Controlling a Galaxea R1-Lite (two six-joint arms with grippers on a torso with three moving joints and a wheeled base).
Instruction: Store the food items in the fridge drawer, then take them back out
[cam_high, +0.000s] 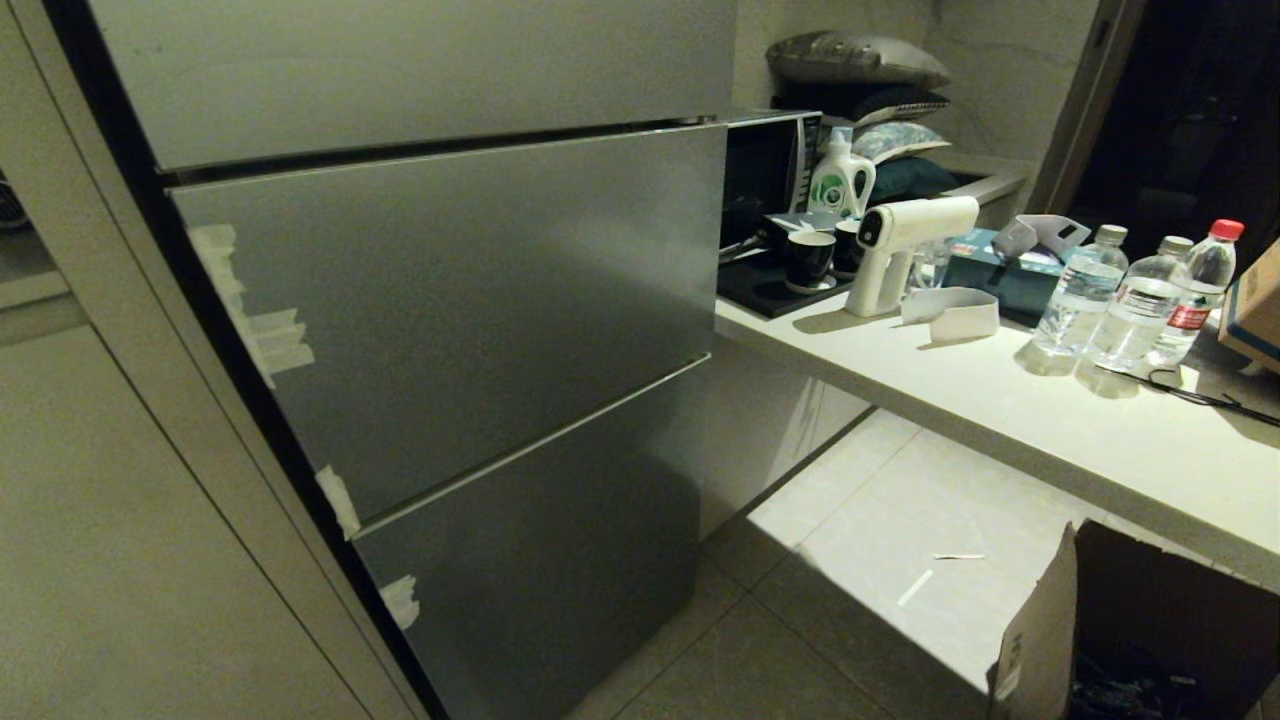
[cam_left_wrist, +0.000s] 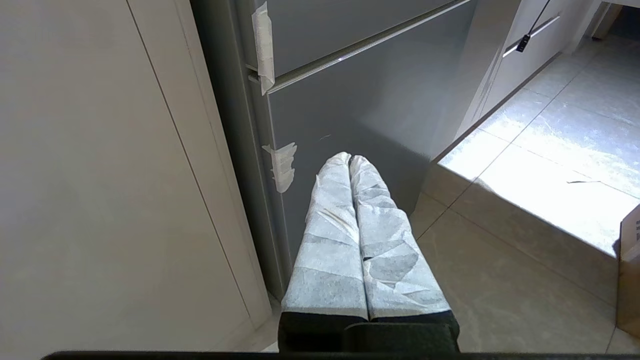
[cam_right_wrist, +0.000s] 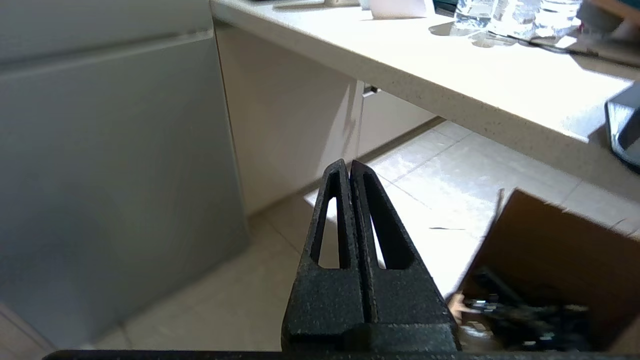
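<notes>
The fridge (cam_high: 450, 330) fills the left of the head view, its grey metal front panels all closed and flush; white tape scraps (cam_high: 270, 335) stick along their left edge. The fridge drawer and the food items are out of view. Neither arm shows in the head view. My left gripper (cam_left_wrist: 349, 159), its fingers wrapped in white tape, is shut and empty, pointing at the lowest fridge panel (cam_left_wrist: 350, 100) above the floor. My right gripper (cam_right_wrist: 347, 164), bare black, is shut and empty, hanging over the floor tiles beside the fridge's right side.
A white counter (cam_high: 1000, 400) runs to the right of the fridge, carrying water bottles (cam_high: 1130, 300), a white spray gun (cam_high: 900, 250), cups and a microwave (cam_high: 770, 160). An open cardboard box (cam_high: 1130, 630) stands on the tiled floor at lower right. A pale cabinet wall (cam_high: 100, 520) flanks the fridge's left.
</notes>
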